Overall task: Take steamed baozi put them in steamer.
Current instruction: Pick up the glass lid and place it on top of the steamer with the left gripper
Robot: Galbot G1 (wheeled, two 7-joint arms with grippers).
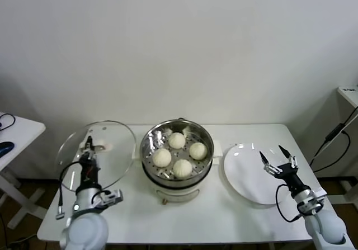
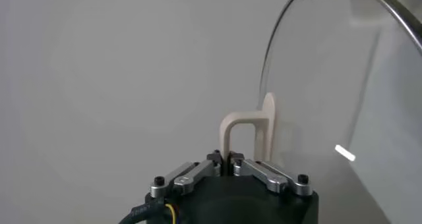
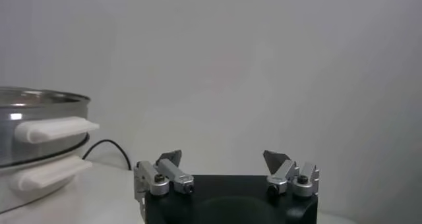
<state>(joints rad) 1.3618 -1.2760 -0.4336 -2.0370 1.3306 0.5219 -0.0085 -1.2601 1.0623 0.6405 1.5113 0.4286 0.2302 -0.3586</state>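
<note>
Several cream-white baozi [image 1: 177,140] lie on the perforated tray inside the shiny steamer [image 1: 206,136] at the table's middle. My left gripper [image 1: 88,147] is left of the steamer, shut on the white handle [image 2: 247,130] of the round glass lid [image 1: 114,149]. It holds the lid up in the air beside the pot. In the left wrist view my left gripper [image 2: 225,158] pinches the handle, with the lid's glass [image 2: 343,80] behind it. My right gripper [image 1: 272,156] is open and empty over the right side of the white plate [image 1: 240,174]. The right wrist view shows my right gripper [image 3: 224,156] spread wide and the steamer's side [image 3: 39,113].
The white plate lies bare, right of the steamer. A small white side table [image 1: 19,130] stands at far left with a dark object on it. A black cable [image 1: 335,132] hangs at far right by the table's edge. The table's front strip is bare.
</note>
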